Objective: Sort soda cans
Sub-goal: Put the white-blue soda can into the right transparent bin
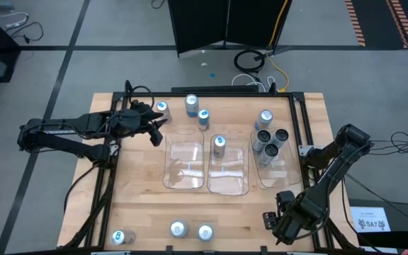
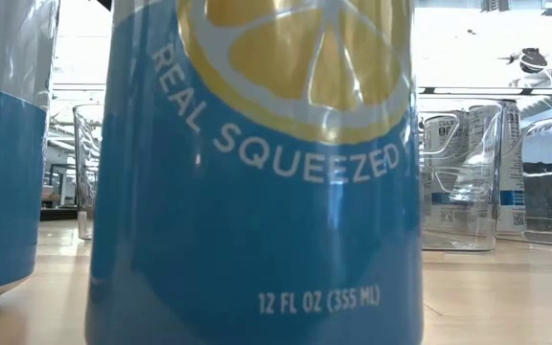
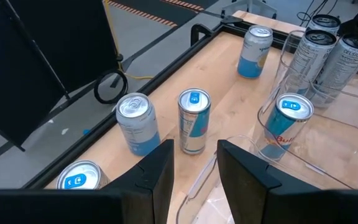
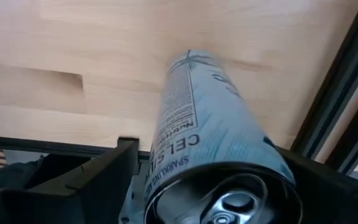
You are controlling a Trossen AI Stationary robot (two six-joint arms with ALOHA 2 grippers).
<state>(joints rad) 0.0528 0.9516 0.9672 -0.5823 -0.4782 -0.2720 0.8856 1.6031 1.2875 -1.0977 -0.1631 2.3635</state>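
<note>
My right gripper [image 1: 280, 221] hangs over the table's near right corner, pointing steeply down, open around a silver-white soda can [image 4: 197, 118] that the gripper hides in the high view. My left gripper [image 1: 158, 131] hovers open and empty at the far left, beside three upright cans [image 1: 161, 108] [image 1: 191, 104] [image 1: 203, 118]. In the left wrist view, one of them [image 3: 193, 118] stands just beyond the fingers. One blue-topped can [image 1: 219, 145] stands in the middle tray [image 1: 227, 185]. Several cans [image 1: 271, 138], mostly dark, fill the right tray's far end. My right gripper is about to pinch the can's opposite side walls just below its top rim [image 4: 157, 158] between its two fingers. The fingers come from above and lie along the can. The can stays upright, silver top toward the wrist. Whether its bottom end [image 4: 190, 59] is on the wood, I cannot tell.
Three clear trays lie side by side mid-table; the left one [image 1: 184, 170] holds no can. Three more cans stand along the near edge [image 1: 119, 236] [image 1: 178, 229] [image 1: 205, 231]; one blue lemon can [image 2: 257, 172] fills the low view. A black frame rail [image 4: 334, 93] runs beside the right gripper.
</note>
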